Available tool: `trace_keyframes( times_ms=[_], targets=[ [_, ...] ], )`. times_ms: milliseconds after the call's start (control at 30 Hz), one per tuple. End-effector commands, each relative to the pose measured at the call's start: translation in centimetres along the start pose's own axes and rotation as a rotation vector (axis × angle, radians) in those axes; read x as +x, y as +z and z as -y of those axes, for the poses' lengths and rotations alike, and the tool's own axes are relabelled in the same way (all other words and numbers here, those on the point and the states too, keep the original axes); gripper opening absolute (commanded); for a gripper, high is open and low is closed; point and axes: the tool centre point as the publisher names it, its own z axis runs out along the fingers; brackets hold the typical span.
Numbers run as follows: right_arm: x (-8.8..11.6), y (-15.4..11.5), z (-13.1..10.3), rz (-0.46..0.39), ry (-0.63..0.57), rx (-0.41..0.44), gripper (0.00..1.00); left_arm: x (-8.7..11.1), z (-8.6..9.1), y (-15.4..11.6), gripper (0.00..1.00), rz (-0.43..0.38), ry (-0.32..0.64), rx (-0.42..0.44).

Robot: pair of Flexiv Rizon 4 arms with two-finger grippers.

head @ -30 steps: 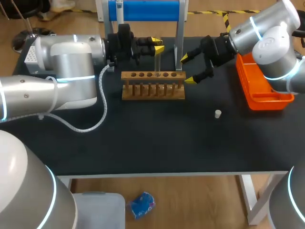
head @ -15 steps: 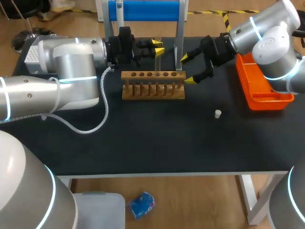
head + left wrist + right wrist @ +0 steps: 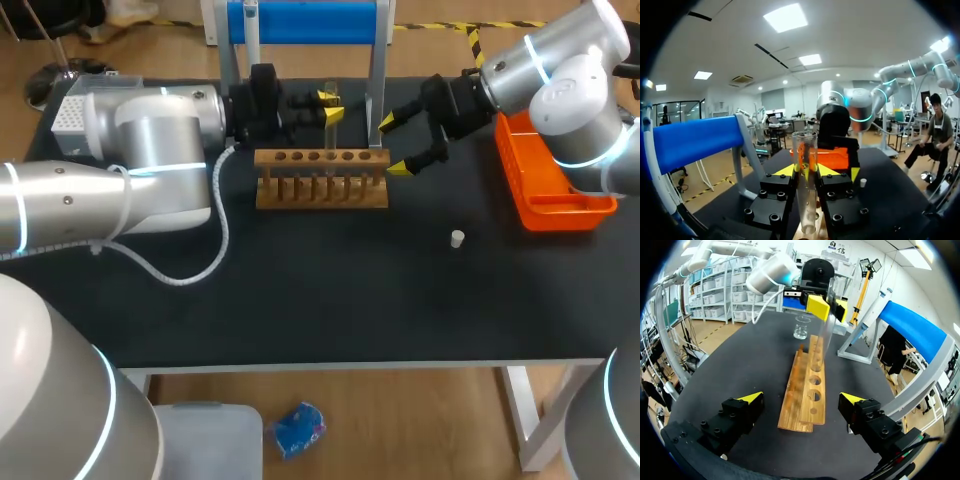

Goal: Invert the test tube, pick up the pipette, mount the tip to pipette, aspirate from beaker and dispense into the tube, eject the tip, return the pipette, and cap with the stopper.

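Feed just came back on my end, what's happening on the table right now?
The left gripper is shut on a test tube, holding it upright over the wooden rack; whether its lower end sits in a hole is unclear. The right gripper is open and empty at the rack's right end. The stopper lies loose on the table, and the beaker stands past the rack's other end.
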Motion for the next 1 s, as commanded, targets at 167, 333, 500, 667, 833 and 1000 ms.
trace_keyframes(
  times_ms=[167, 333, 500, 667, 833, 1000],
  targets=[
    [-0.1, 0.0, 0.0, -0.002, 0.000, 0.001, 1.00, -0.1, -0.9, 0.5, 0.00, -0.004, -0.029, -0.008],
    [-0.1, 0.0, 0.0, -0.002, 0.000, 0.001, 1.00, -0.1, -1.3, 0.6, 0.00, 0.003, -0.030, -0.002],
    [-0.1, 0.0, 0.0, -0.002, 0.000, 0.001, 1.00, -0.1, -1.8, 0.6, 0.00, 0.010, -0.037, 0.001],
    [-0.1, 0.0, 0.0, -0.002, 0.000, 0.001, 1.00, 0.0, -2.2, 0.5, 0.00, 0.018, -0.041, 0.005],
    [-0.1, 0.0, 0.0, -0.002, 0.000, 0.001, 1.00, 0.0, -2.6, 0.6, 0.00, 0.030, -0.039, 0.015],
    [-0.1, 0.0, 0.0, -0.002, 0.000, 0.001, 1.00, 0.2, -2.9, 0.6, 0.00, 0.034, -0.045, 0.016]
  ],
)
